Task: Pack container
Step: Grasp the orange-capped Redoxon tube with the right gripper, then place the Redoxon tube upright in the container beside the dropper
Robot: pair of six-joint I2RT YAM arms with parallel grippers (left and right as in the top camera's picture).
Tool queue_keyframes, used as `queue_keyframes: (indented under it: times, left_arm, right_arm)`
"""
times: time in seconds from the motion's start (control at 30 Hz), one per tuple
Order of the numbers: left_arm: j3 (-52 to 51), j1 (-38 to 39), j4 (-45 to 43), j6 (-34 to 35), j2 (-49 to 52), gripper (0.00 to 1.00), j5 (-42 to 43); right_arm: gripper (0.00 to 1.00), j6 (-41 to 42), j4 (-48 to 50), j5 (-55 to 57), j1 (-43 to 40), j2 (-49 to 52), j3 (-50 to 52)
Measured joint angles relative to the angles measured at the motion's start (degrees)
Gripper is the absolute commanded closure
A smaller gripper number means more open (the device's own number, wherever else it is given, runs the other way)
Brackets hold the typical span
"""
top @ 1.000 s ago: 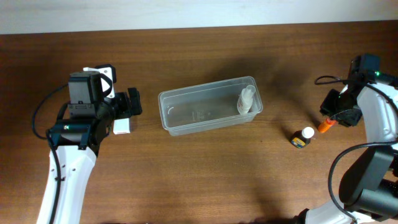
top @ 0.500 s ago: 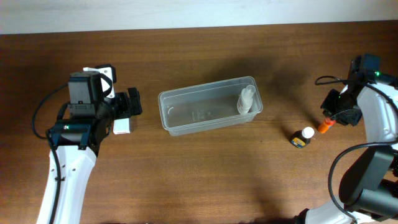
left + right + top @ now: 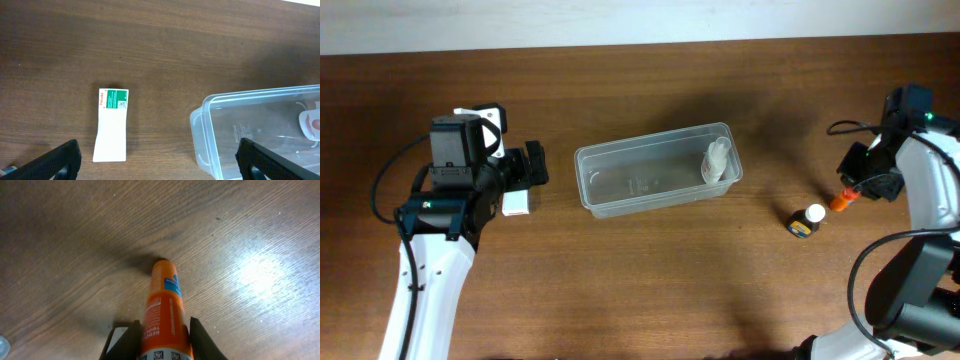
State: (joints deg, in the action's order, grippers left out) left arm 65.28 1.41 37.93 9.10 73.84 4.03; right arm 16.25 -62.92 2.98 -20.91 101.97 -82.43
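Note:
The clear plastic container (image 3: 655,170) sits mid-table with a small white bottle (image 3: 716,161) lying in its right end; its left end shows in the left wrist view (image 3: 210,135). My left gripper (image 3: 525,170) is open and empty above a white box with a green label (image 3: 112,125), also seen overhead (image 3: 516,203). My right gripper (image 3: 855,190) at the far right is shut on an orange tube (image 3: 164,312), whose tip touches the table. Overhead the orange tube (image 3: 842,202) pokes out below the gripper. A small dark bottle with a white cap (image 3: 807,220) lies left of it.
The table is brown wood (image 3: 650,290). A pale wall strip runs along the far edge (image 3: 620,20). Black cables hang by both arms.

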Motion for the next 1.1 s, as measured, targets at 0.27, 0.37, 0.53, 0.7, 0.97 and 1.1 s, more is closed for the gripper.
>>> queue_keyframes:
  times: [0.27, 0.37, 0.53, 0.7, 0.97, 1.1]
  left_arm:
    - [0.00, 0.00, 0.02, 0.00, 0.00, 0.00, -0.04]
    - [0.00, 0.00, 0.00, 0.00, 0.00, 0.00, -0.20]
    - [0.00, 0.00, 0.00, 0.00, 0.00, 0.00, -0.22]
    - [0.00, 0.00, 0.00, 0.00, 0.00, 0.00, -0.26]
    - [0.00, 0.00, 0.00, 0.00, 0.00, 0.00, -0.39]
    - [0.00, 0.00, 0.00, 0.00, 0.00, 0.00, -0.39]
  right_arm:
    - [0.80, -3.34, -11.76, -0.31, 2.45, 0.02, -13.57]
    - [0.80, -5.29, -16.44, -0.96, 6.19, 0.04, -20.09]
    - [0.80, -7.80, -20.39, -1.97, 15.61, 0.02, -29.44]
    - [0.80, -8.96, -20.68, -2.45, 25.05, 0.02, -31.04]
    - [0.81, -9.44, -16.33, -2.67, 34.07, 0.04, -31.04]
    - [0.81, -9.86, -13.22, -2.67, 35.17, 0.04, -31.04]
